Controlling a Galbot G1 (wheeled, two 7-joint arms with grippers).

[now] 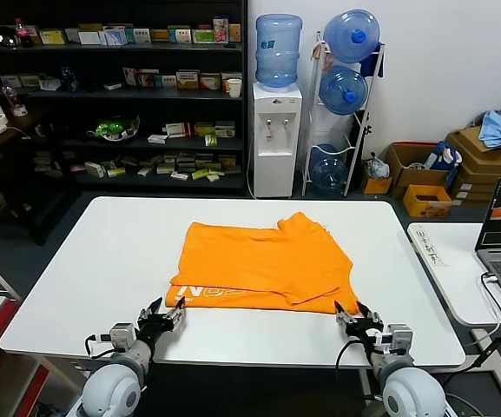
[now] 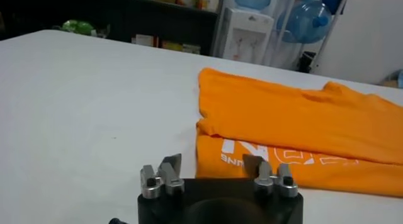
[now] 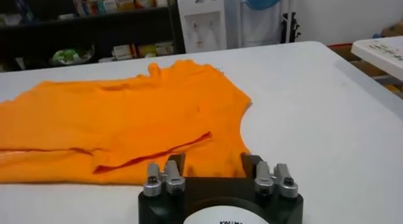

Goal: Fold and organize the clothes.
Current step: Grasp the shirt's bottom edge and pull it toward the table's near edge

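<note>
One orange T-shirt (image 1: 263,265) on your white table (image 1: 102,261), shelves behind.
Four water bottles upper right; left gripper (image 1: 165,317) and right gripper (image 1: 354,320) both spread apart, empty.

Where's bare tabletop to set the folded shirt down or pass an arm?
Bare: the white table between its left edge and the orange T-shirt, the right side, and the far strip. Crowded: the near edge, where the left end effector and right end effector flank the hem.

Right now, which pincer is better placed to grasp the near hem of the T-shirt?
Both, one corner each: the left pincer and right pincer sit open at the orange T-shirt's near corners.
</note>
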